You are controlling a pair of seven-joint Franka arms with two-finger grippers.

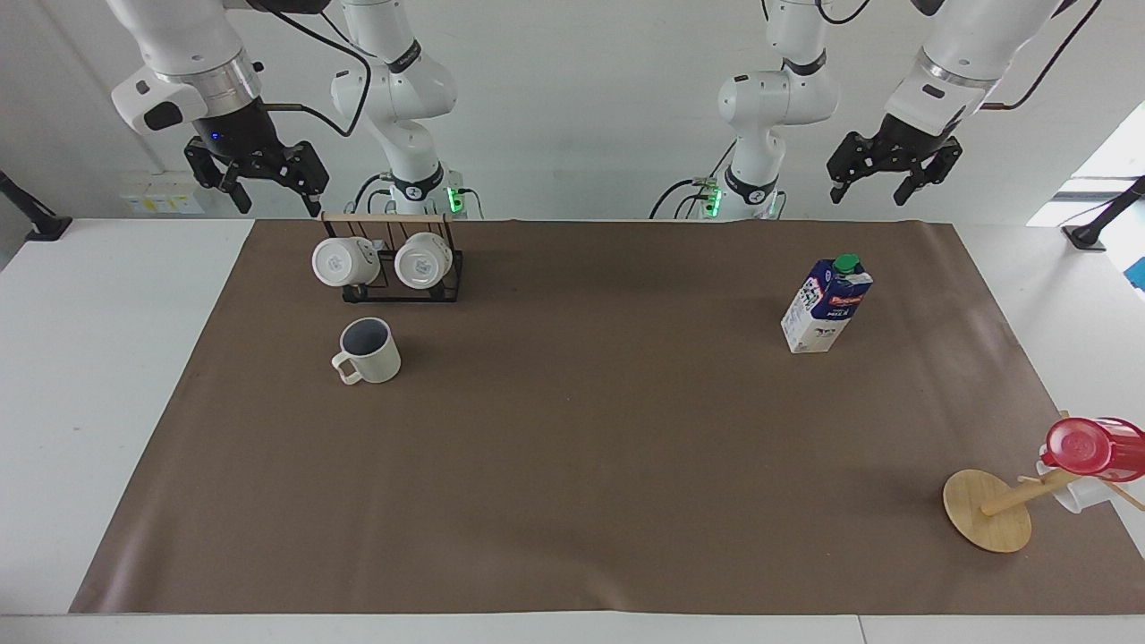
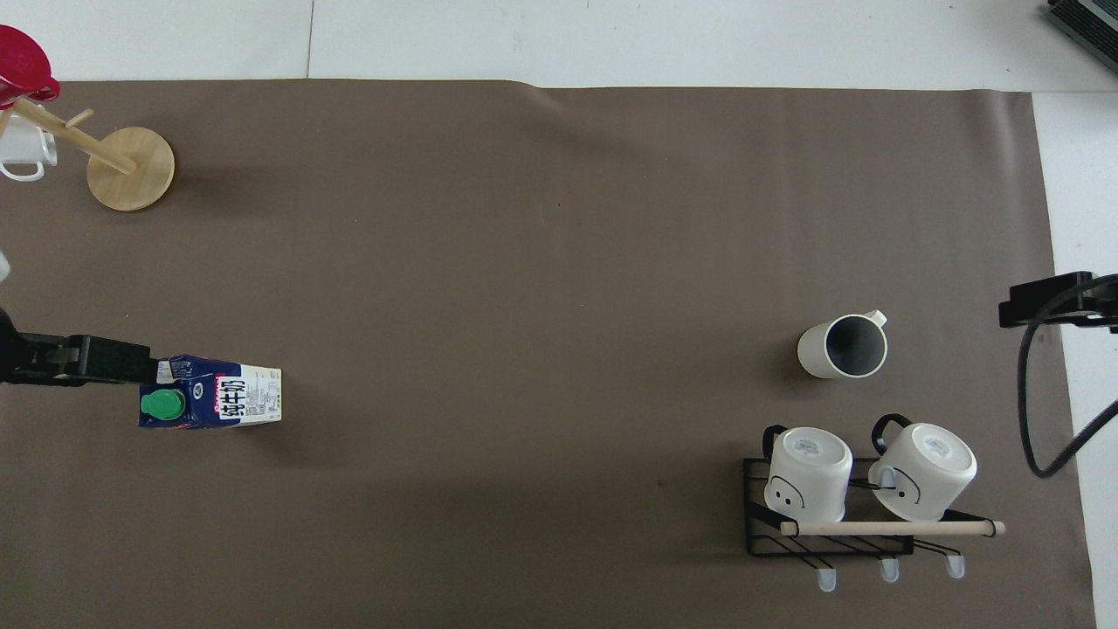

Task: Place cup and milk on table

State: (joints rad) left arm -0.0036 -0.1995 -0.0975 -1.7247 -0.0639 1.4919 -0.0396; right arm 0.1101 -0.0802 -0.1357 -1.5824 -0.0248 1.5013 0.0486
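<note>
Standing just beside cup (image 1: 368,351): rack (image 1: 394,264), two white mugs (image 1: 344,261); milk (image 1: 826,304) apart; both hands open.

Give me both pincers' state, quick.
Left pincer: open, empty, raised above the robots' table edge.
Right pincer: open, empty, raised beside the mug rack.

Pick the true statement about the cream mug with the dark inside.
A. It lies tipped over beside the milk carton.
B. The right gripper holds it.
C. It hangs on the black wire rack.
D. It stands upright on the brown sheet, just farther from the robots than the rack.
D: the cream mug stands mouth up on the brown sheet, clear of the black wire rack, which holds two whiter mugs; both grippers hang empty above.
</note>
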